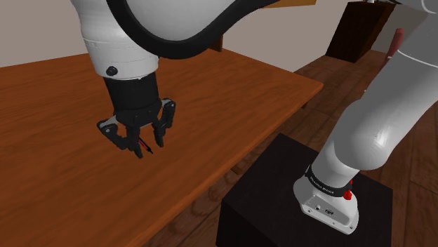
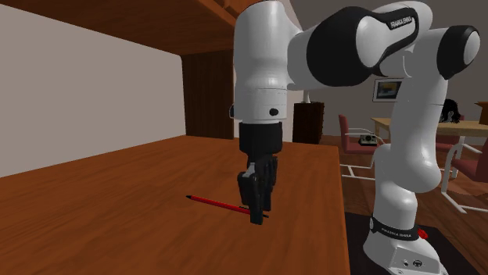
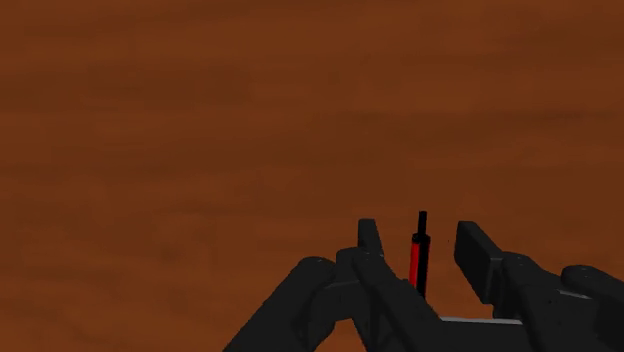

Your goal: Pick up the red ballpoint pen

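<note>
I see the gripper [image 1: 144, 149] low over the wooden table [image 1: 56, 189], its fingers released and standing apart. The red pen [image 2: 215, 202] lies flat on the table, some way in from the edge that faces the stand [image 1: 277, 200]. One end of it is between the fingers, and they do not touch it.

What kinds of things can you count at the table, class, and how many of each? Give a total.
Pen: 1
Pincer: 1
Table: 1
Total: 3
</note>
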